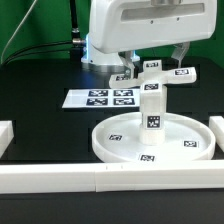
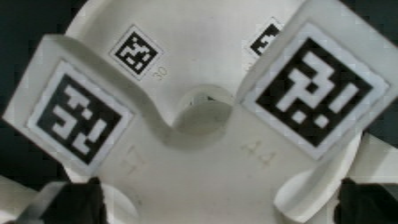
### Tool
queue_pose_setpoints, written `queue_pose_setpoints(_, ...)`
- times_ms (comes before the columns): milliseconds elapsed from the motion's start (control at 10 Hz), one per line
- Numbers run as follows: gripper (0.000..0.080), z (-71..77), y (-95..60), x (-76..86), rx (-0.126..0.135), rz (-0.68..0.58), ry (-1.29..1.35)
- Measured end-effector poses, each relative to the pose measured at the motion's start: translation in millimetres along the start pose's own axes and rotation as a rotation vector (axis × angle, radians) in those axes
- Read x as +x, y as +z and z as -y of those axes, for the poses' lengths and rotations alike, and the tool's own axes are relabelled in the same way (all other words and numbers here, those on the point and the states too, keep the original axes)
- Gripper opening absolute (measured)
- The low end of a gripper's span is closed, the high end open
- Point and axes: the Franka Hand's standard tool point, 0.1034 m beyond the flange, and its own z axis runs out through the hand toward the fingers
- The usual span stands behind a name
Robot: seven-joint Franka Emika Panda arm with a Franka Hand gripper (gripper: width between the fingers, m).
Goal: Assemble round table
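Black bench (image 1: 40,75) with white border bars (image 1: 60,178) along the front edge and the marker board (image 1: 100,97) lying flat further back. In the exterior view the round disc (image 1: 190,128) sits toward that view's right. The leg (image 1: 151,105) stands upright on its hub, and the cross-shaped piece (image 1: 152,72) rests on top of the leg. The arm (image 1: 130,25) hangs right above the cross, and its jaws show, spread on either side of the cross's top block.

The wrist view is basically all cross-shaped piece (image 2: 196,130), with big square tags (image 2: 80,105) on its arms and a rounded gap between two of them. Dark bits show in two corners, the fingers, and the jaws are clearly spread.

My guess on handling: hard plastic, light, stiff and a bit slick. I'd pinch one arm of the cross across its flat sides, close to the centre, and go gently, since the leg looks easy to tip.
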Motion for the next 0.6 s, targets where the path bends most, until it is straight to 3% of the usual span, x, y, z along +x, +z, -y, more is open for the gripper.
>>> queue_pose_setpoints(600, 0.0649, -0.5, 3.6, -1.4, 0.003, 0.005, -0.004)
